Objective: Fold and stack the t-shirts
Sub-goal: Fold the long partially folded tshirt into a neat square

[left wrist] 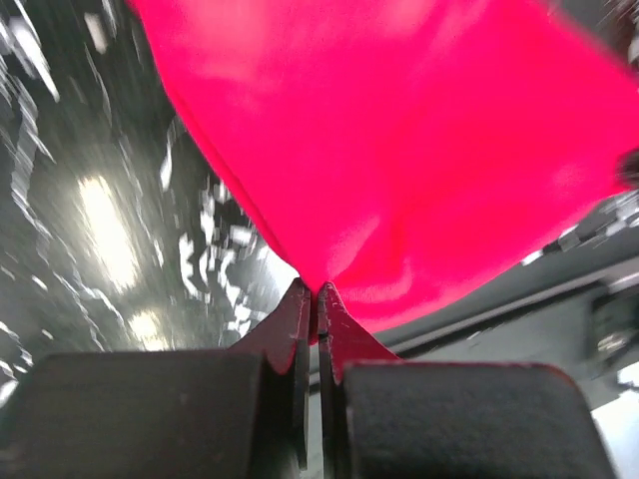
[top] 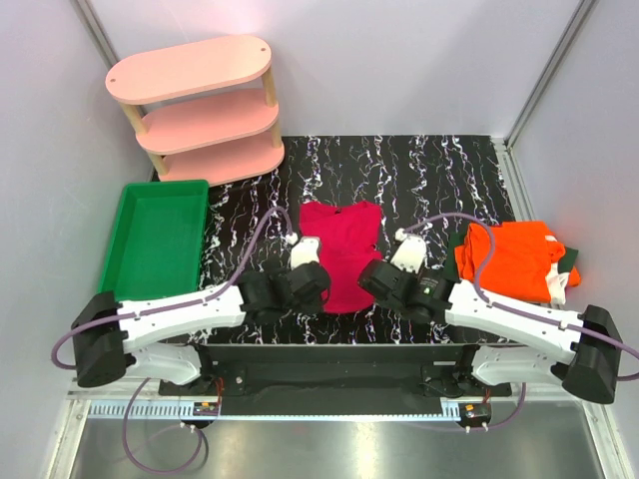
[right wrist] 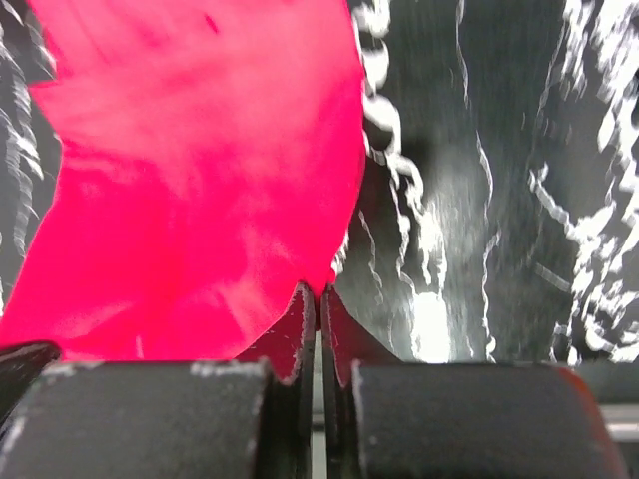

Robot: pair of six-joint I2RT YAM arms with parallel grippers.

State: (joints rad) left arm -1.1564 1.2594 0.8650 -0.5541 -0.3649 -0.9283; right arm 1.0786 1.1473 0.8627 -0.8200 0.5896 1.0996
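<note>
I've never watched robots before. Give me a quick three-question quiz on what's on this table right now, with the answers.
1. True or false: the left gripper and the right gripper are each shut on the crimson t-shirt.
2. In the top view, where does the orange t-shirt lie? A) left of the crimson one B) right of it C) on top of it
3. What stands beyond the green tray, farther from the arms?
Key: 1 true; 2 B; 3 the pink shelf.
</note>
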